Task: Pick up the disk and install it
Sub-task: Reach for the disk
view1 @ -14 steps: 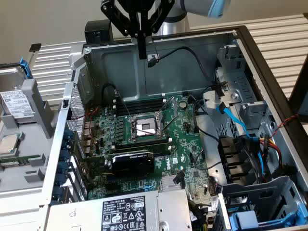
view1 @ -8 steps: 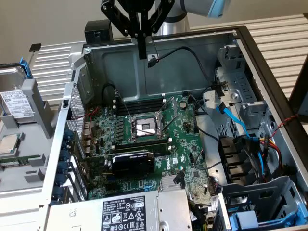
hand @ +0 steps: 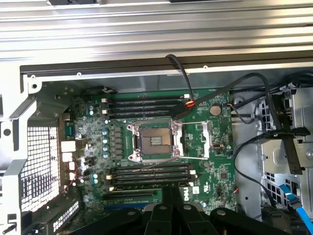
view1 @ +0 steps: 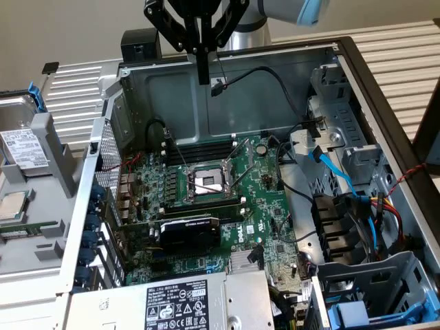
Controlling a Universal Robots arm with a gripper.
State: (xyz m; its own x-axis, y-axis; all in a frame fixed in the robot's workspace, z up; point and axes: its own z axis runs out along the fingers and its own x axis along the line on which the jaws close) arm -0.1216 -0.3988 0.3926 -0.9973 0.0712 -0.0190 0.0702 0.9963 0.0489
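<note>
The disk (view1: 25, 147), a metal drive with a white label and a blue carrier frame, stands tilted in a grey holder outside the computer case, at the exterior view's left. My gripper (view1: 203, 77) hangs high over the back of the open case, well to the right of the disk and apart from it. Its two dark fingers are pressed together with nothing between them. In the wrist view the gripper (hand: 169, 190) points down over the motherboard (hand: 161, 147), above the bare processor socket (hand: 155, 142).
A silver processor chip (view1: 9, 205) lies below the disk on the left stand. Inside the case are the graphics card (view1: 189, 230), the grey power-supply box (view1: 172, 302), loose black cables (view1: 275, 75), a blue cable (view1: 330, 165) and metal drive bays (view1: 357, 158) on the right.
</note>
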